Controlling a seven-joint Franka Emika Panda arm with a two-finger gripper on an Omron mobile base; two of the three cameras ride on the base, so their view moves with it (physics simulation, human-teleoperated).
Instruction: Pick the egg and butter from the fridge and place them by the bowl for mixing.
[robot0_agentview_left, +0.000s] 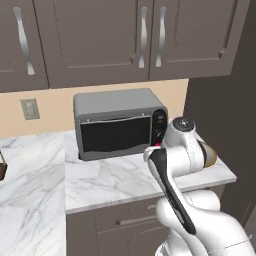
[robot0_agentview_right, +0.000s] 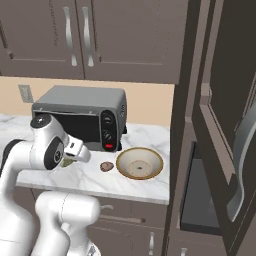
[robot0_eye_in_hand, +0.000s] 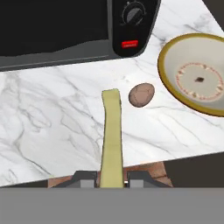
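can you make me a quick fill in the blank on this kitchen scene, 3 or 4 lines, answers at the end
1. The gripper is shut on the ____.
2. The egg lies on the counter between the butter and the ____.
3. The toaster oven has a ____ button under its knobs.
4. Inside, the bowl holds ____.

Missing words: butter; bowl; red; nothing

Flanking base views; close hand view
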